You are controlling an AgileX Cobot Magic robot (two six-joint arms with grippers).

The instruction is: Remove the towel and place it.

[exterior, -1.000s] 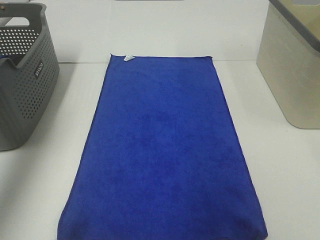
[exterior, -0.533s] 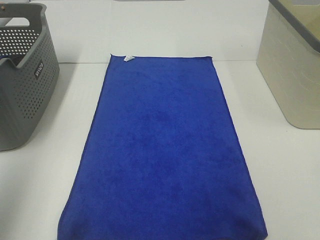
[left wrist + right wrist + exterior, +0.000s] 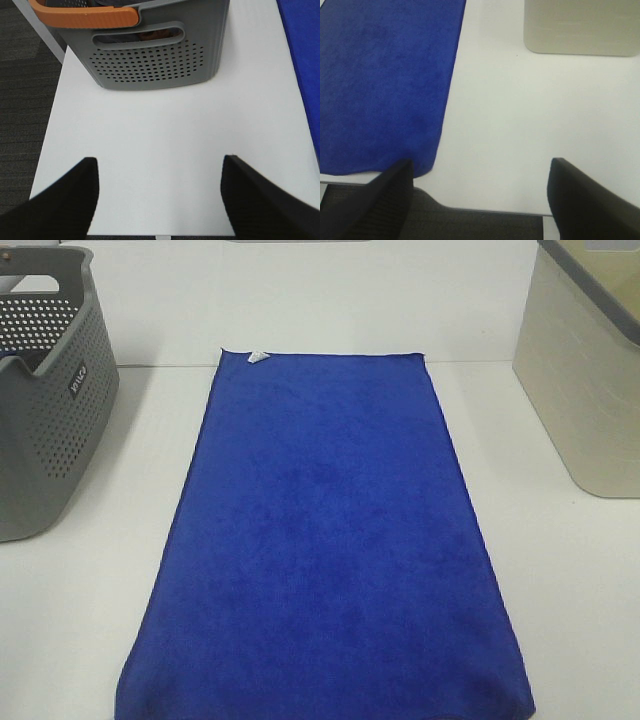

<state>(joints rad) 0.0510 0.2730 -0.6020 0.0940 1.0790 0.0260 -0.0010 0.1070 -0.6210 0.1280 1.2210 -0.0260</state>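
Note:
The royal-blue towel (image 3: 325,540) lies flat and spread out down the middle of the white table, its small white tag (image 3: 256,357) at the far left corner. Its edge shows in the left wrist view (image 3: 305,50) and its near corner in the right wrist view (image 3: 380,85). Neither gripper shows in the high view. My left gripper (image 3: 160,172) is open and empty above bare table near the grey basket (image 3: 150,55). My right gripper (image 3: 482,175) is open and empty over the table's front edge, beside the towel's near right corner.
A grey perforated basket (image 3: 45,390) with an orange handle (image 3: 82,17) stands at the left. A beige bin (image 3: 585,370) stands at the right, also in the right wrist view (image 3: 580,27). The table's front edge (image 3: 485,210) and dark floor lie below.

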